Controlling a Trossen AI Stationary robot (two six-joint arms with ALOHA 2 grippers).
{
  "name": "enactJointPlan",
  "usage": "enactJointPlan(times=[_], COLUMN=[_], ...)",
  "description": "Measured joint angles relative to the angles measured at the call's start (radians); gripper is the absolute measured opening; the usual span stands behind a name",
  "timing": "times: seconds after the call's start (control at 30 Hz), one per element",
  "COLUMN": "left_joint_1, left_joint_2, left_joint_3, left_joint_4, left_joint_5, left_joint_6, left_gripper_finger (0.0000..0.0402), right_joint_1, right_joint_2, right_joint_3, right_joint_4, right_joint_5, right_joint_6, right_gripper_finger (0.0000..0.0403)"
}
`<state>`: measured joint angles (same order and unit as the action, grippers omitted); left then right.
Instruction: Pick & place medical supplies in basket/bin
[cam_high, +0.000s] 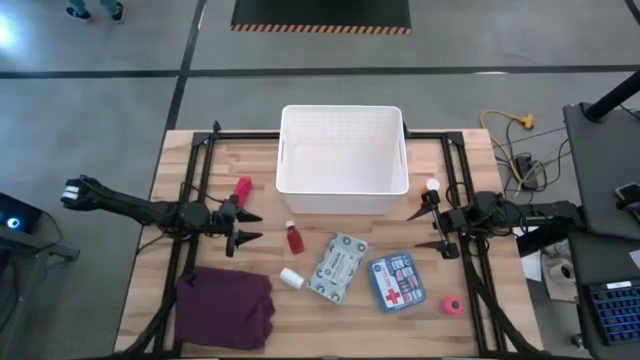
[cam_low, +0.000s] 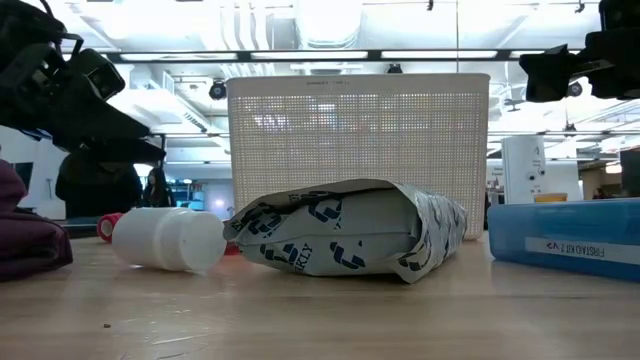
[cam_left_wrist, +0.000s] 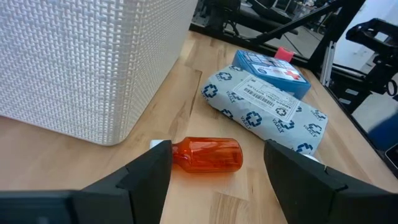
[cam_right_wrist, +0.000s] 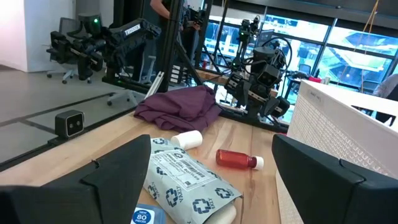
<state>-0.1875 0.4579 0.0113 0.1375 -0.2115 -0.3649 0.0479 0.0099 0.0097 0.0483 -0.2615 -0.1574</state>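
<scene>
The white slotted basket (cam_high: 342, 150) stands at the table's far middle. Near of it lie the small red bottle (cam_high: 294, 238) on its side, the small white bottle (cam_high: 291, 279), the grey-green packet (cam_high: 338, 265), the blue first-aid box (cam_high: 396, 281) and the pink roll (cam_high: 452, 305). The pink-red tube (cam_high: 242, 189) lies left of the basket. My left gripper (cam_high: 246, 227) is open and hovers left of the red bottle (cam_left_wrist: 208, 154), pointing at it. My right gripper (cam_high: 424, 228) is open, right of the basket's near corner, beyond the box.
A folded maroon cloth (cam_high: 225, 307) lies at the table's near left. A black frame (cam_high: 195, 150) runs along the table's sides. Cables and equipment (cam_high: 520, 150) sit beyond the right edge. Bare wood (cam_high: 200, 260) shows between the left arm and the cloth.
</scene>
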Motion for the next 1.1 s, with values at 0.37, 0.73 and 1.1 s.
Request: enactJointPlan(times=[0.37, 0.73, 1.1], left_joint_1=[0.000, 0.006, 0.005], left_joint_2=[0.000, 0.008, 0.008], left_joint_3=[0.000, 0.000, 0.024], left_joint_4=[0.000, 0.106, 0.524], left_joint_5=[-0.003, -0.078, -0.205], left_joint_6=[0.000, -0.126, -0.351], left_gripper_finger=[0.0238, 0.0238, 0.0238], right_joint_1=[0.000, 0.000, 0.000], right_joint_2=[0.000, 0.000, 0.000], right_joint_3=[0.000, 0.000, 0.000], right_joint_4=[0.017, 0.250, 0.456], right_joint_5=[0.002, 0.002, 0.262], right_joint_6=[-0.135, 0.154, 0.212], right_gripper_finger=[0.0327, 0.0327, 0.0327])
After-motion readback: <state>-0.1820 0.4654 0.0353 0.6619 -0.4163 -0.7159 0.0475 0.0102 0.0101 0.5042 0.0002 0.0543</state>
